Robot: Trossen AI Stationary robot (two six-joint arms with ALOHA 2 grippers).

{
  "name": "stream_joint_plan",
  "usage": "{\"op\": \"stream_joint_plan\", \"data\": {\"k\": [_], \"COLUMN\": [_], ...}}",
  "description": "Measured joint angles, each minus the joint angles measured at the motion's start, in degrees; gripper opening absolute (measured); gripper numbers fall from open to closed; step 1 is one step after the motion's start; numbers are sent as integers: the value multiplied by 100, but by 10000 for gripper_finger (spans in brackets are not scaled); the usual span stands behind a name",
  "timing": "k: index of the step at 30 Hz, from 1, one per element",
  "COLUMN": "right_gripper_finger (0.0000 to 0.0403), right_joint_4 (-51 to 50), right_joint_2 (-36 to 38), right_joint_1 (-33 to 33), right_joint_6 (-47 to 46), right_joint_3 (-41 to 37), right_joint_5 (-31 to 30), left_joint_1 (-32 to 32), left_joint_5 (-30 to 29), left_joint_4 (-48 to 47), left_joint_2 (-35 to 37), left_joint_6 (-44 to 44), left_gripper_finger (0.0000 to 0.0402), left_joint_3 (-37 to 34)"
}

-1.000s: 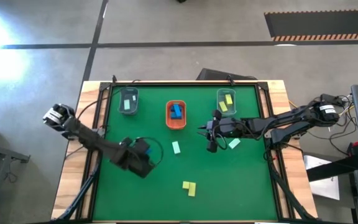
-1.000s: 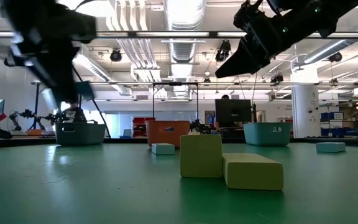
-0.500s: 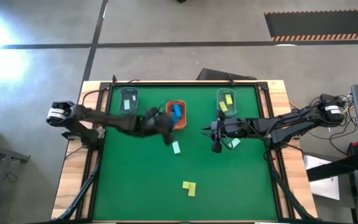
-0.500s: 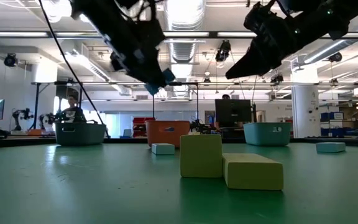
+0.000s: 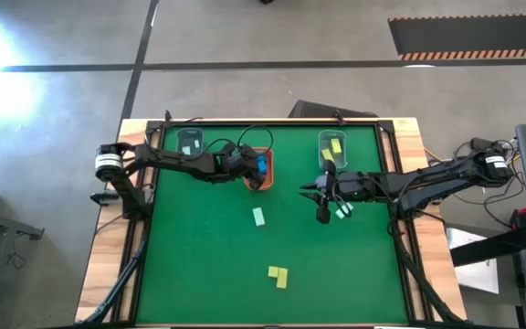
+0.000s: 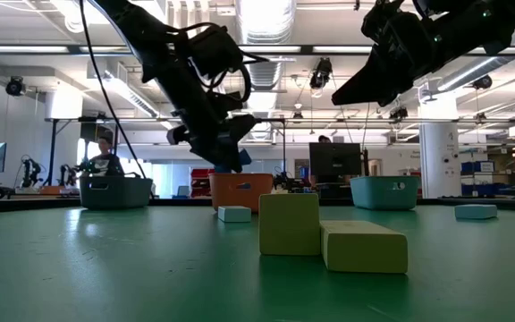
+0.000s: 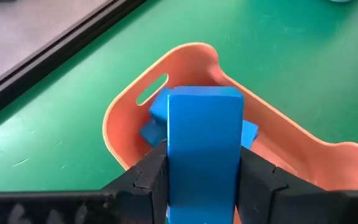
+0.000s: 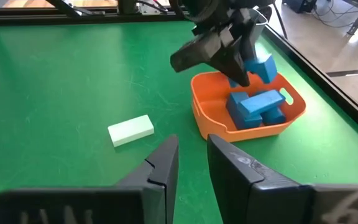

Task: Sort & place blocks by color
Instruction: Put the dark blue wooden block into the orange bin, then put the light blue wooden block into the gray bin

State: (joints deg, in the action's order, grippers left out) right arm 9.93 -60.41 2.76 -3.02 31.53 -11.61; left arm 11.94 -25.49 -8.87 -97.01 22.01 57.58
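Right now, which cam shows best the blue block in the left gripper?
Left wrist view: the blue block stands large in the frame, clamped between the left gripper fingers above the orange tray. Right wrist view shows it from farther off, partly behind the fingers. Low view gives only a sliver; high view a small blue patch.

The green-topped table (image 5: 199, 265) carried three trays along its far edge: a grey tray (image 5: 189, 146), an orange tray (image 5: 259, 170) and another grey tray (image 5: 332, 148). Loose on it lay two mint-green blocks (image 5: 259, 217) (image 5: 342, 211) and two touching yellow blocks (image 5: 278, 274).
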Motion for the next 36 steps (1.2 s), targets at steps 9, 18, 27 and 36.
{"op": "stream_joint_plan", "data": {"k": [9,18,27,36], "right_gripper_finger": [73,73,73,72], "right_joint_4": [20,-82,-280,-1232], "right_joint_2": [-41,-43,-41,-39], "right_joint_1": [0,0,11,52], "right_joint_6": [3,-89,-632,-1543], "right_joint_3": [0,0,2,51], "right_joint_5": [-1,0,7,675], "left_joint_1": [0,-314,-1535,-2494], "left_joint_5": [34,122,-240,-327], "left_joint_4": [102,60,93,413], "left_joint_2": [67,669,1191,1191], "left_joint_6": [8,14,-296,-690], "left_gripper_finger": [223,229,230,231], "left_joint_3": [0,0,-35,-169]}}
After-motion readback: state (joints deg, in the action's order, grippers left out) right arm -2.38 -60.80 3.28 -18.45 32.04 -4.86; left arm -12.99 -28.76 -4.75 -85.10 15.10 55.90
